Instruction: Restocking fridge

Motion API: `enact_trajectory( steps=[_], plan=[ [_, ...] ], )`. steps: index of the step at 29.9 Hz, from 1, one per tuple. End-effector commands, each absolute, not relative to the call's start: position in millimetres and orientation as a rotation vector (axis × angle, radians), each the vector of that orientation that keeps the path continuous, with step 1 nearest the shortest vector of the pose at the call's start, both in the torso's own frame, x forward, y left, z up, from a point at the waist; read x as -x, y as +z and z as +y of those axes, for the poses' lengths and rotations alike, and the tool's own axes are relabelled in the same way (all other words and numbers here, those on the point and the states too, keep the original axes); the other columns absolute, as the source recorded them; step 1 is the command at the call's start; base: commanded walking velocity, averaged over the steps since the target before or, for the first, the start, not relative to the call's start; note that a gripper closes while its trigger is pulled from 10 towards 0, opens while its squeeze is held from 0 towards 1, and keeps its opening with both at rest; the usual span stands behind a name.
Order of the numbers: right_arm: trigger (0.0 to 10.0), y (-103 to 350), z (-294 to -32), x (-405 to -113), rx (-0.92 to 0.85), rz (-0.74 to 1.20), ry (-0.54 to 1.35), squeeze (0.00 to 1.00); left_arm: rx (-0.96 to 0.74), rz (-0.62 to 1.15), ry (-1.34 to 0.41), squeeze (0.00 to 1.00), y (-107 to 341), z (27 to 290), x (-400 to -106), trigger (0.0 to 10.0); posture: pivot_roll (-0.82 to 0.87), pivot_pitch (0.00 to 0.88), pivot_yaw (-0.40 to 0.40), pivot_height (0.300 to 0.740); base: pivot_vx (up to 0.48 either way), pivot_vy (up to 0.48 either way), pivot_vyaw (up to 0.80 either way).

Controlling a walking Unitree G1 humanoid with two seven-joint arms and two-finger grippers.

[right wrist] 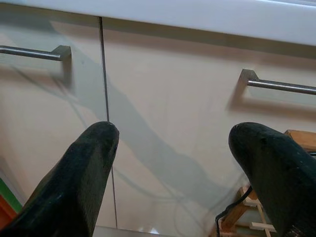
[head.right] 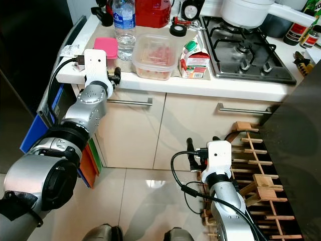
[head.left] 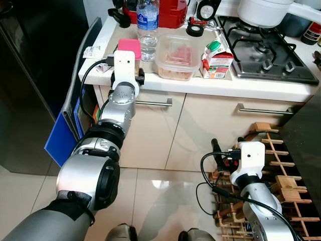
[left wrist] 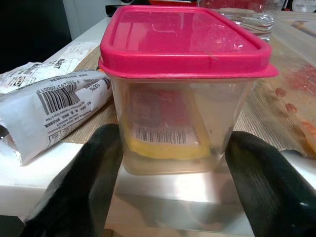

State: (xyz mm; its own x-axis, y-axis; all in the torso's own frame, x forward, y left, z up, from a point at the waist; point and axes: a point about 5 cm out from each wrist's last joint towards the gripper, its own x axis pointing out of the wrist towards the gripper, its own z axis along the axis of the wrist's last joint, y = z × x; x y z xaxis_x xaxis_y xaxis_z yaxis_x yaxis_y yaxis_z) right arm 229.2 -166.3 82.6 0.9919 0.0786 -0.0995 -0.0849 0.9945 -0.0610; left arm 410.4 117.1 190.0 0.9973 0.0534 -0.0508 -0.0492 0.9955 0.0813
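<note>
Standing dark along the left is the fridge [head.left: 35,75], next to the white worktop [head.left: 210,85], which carries a gas hob [head.left: 266,50] at its right end. Below the worktop run pale cabinet doors [right wrist: 173,98] with metal bar handles. A wooden rack [head.left: 271,175] leans by the floor on the right. Near the worktop's front edge sit a clear food tub [head.left: 176,56], a milk carton [head.left: 216,59] standing beside it, and a water bottle [head.left: 148,25]. At the front left corner stands the pink-lidded container [left wrist: 185,74]; the left gripper [left wrist: 168,177] has its fingers apart, one on each side of the container's base. The right gripper [right wrist: 177,168] hangs low before the cabinet doors, fingers spread wide, holding nothing
</note>
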Motion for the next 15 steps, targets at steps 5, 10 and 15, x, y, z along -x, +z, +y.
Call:
enact_trajectory(
  steps=[5, 10, 15],
  plan=[
    [10.0, 83, -171, -229, 0.084, 0.107, 0.082, 0.0, -0.113, 0.034, 0.051, 0.0, 193, 114, -412, 0.0, -0.16, 0.096, -0.054, 0.719, 0.0, 0.0, 0.0],
    [10.0, 82, -170, -229, 0.086, 0.11, 0.086, 0.0, -0.12, -0.019, 0.03, 0.0, 200, 110, -412, 0.0, -0.16, 0.097, -0.056, 0.719, 0.0, 0.0, 0.0],
    [10.0, 83, -171, -228, 0.088, 0.11, 0.086, 0.0, -0.133, -0.141, -0.014, 0.0, 219, 99, -410, 0.0, -0.16, 0.097, -0.057, 0.719, 0.0, 0.0, 0.0]
  ],
)
